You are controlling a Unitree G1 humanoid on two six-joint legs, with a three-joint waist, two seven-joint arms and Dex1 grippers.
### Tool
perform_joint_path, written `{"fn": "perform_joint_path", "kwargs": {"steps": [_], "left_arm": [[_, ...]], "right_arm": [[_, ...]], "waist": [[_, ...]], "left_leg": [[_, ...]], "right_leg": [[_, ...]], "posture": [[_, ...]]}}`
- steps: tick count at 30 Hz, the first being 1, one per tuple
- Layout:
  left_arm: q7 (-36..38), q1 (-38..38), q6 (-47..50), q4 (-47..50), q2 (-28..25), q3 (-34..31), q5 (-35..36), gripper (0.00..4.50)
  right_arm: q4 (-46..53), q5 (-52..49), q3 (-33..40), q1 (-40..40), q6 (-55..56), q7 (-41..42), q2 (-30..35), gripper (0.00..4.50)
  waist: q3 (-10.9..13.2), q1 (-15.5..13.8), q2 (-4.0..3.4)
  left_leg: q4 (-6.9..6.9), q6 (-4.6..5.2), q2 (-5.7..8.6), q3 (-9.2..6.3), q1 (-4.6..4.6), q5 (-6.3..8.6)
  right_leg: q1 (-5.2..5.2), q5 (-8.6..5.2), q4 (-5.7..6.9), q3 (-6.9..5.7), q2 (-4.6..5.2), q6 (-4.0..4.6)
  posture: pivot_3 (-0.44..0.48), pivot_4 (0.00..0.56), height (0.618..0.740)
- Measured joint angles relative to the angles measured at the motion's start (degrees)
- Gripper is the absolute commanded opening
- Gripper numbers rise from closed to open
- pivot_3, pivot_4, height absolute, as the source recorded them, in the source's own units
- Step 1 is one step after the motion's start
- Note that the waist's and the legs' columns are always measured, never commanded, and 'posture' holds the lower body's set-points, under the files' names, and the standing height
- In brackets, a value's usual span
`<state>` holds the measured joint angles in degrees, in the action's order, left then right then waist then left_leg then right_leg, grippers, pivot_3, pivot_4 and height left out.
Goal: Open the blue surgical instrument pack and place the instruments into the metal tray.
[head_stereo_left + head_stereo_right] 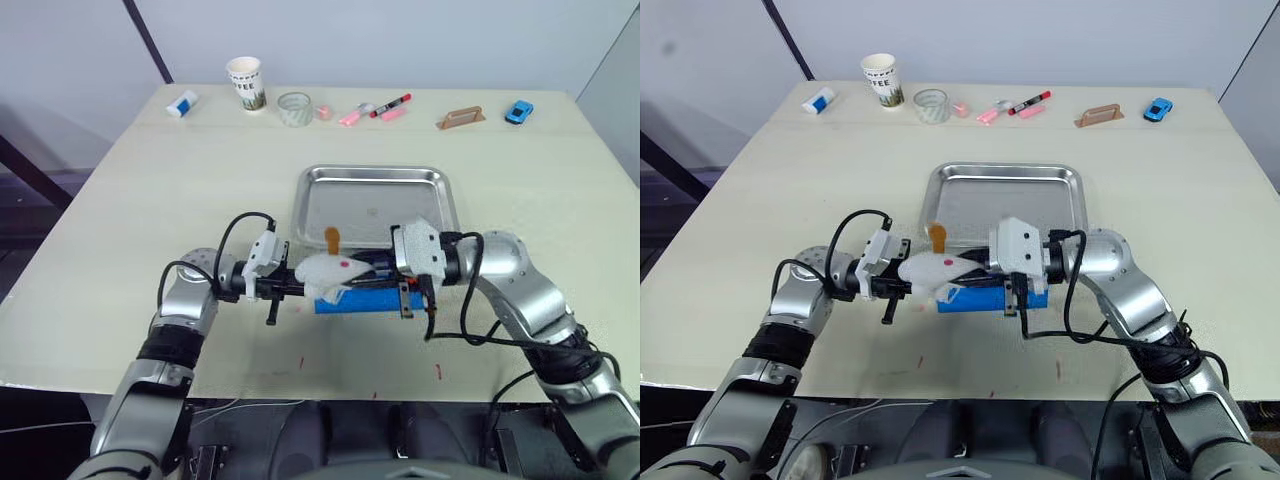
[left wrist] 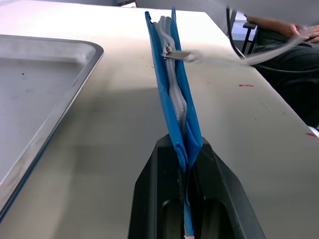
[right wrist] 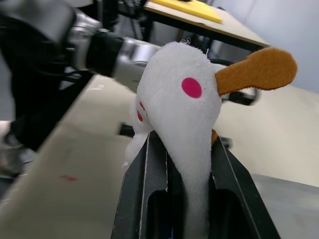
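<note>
The blue surgical instrument pack (image 1: 362,298) lies crosswise just before the metal tray (image 1: 375,200), its long axis spanning both grippers. The left gripper (image 2: 187,159) clamps one end edge; the right gripper (image 3: 182,164) is closed on a white plush zipper charm (image 3: 179,107) at the other.

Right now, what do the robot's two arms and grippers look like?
Both arms are silver-grey metal with dark joints and loose black cables. Each wrist carries a white block. The left gripper and the right gripper each have two black fingers.

Pale table (image 1: 150,200) bears metal tray (image 1: 375,180), cup (image 1: 245,83), perhaps pens (image 1: 390,106).
</note>
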<state>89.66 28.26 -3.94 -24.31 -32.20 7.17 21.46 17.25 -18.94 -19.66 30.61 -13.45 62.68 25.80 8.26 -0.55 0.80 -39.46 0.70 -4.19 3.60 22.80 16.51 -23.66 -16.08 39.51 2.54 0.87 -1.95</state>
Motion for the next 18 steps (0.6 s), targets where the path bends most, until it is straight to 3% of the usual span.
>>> {"fn": "perform_joint_path", "kwargs": {"steps": [1, 3, 4, 5, 9, 12, 18], "left_arm": [[0.0, 0.0, -0.2, 0.0, 0.3, 0.1, 0.0, 0.00], [0.0, 0.0, -0.3, 0.0, 0.4, 0.1, 0.0, 0.00], [0.0, 0.0, -0.3, 0.0, 0.4, 0.1, 0.0, 0.00], [0.0, 0.0, -0.3, -0.1, 0.4, 0.0, 0.0, 0.00], [0.0, 0.0, -0.4, -0.2, 0.4, 0.1, 0.0, 0.00], [0.0, 0.3, -0.4, -0.8, 0.4, 0.1, 0.0, 0.00], [0.1, 0.5, -0.5, -1.1, 0.5, 0.1, 0.0, 0.00]], "right_arm": [[0.5, 0.5, -0.5, -0.1, 0.6, 1.1, 1.2, 0.10], [0.5, 1.3, -1.1, -0.5, 1.3, 2.2, 2.5, 1.10], [0.4, 2.3, -1.8, -1.2, 2.3, 3.2, 3.8, 1.14], [0.3, 2.3, -1.8, -1.4, 2.6, 3.4, 3.9, 1.76], [0.3, 1.8, -1.5, -1.6, 4.9, 4.5, 3.8, 2.92], [0.3, 0.9, 0.5, -1.4, 6.1, 4.3, 3.3, 4.34], [0.3, -0.4, 2.9, -1.1, 6.5, 3.1, 2.9, 4.43]], "waist": [[0.0, 0.0, 0.00], [0.0, -0.2, 0.01], [0.0, -0.2, 0.01], [0.0, -0.1, 0.01], [0.0, -0.2, 0.01], [0.0, -0.1, 0.01], [0.0, -0.2, 0.01]], "left_leg": [[0.00, 0.00, 0.00, 0.01, -0.01, 0.00], [0.00, 0.00, 0.00, 0.00, 0.01, 0.00], [0.00, 0.00, 0.01, 0.01, 0.01, 0.00], [0.00, 0.00, 0.01, 0.02, 0.01, 0.00], [0.00, 0.00, 0.01, 0.00, 0.00, 0.00], [0.00, 0.00, 0.01, 0.01, 0.00, 0.00], [0.00, 0.00, 0.01, 0.01, 0.00, 0.00]], "right_leg": [[0.00, 0.00, 0.00, 0.01, 0.01, 0.00], [0.01, 0.00, -0.03, -0.01, 0.01, 0.00], [0.01, 0.00, -0.03, 0.00, 0.01, 0.00], [0.01, 0.00, -0.05, 0.01, 0.02, 0.00], [0.01, 0.00, -0.04, 0.00, 0.00, 0.00], [0.01, 0.00, -0.04, 0.01, 0.01, 0.00], [0.01, 0.00, -0.04, 0.01, 0.01, 0.00]], "posture": [[0.000, 0.150, 0.718], [0.000, 0.150, 0.718], [0.000, 0.150, 0.718], [0.000, 0.150, 0.718], [0.000, 0.150, 0.718], [0.000, 0.150, 0.718], [0.000, 0.150, 0.718]]}}
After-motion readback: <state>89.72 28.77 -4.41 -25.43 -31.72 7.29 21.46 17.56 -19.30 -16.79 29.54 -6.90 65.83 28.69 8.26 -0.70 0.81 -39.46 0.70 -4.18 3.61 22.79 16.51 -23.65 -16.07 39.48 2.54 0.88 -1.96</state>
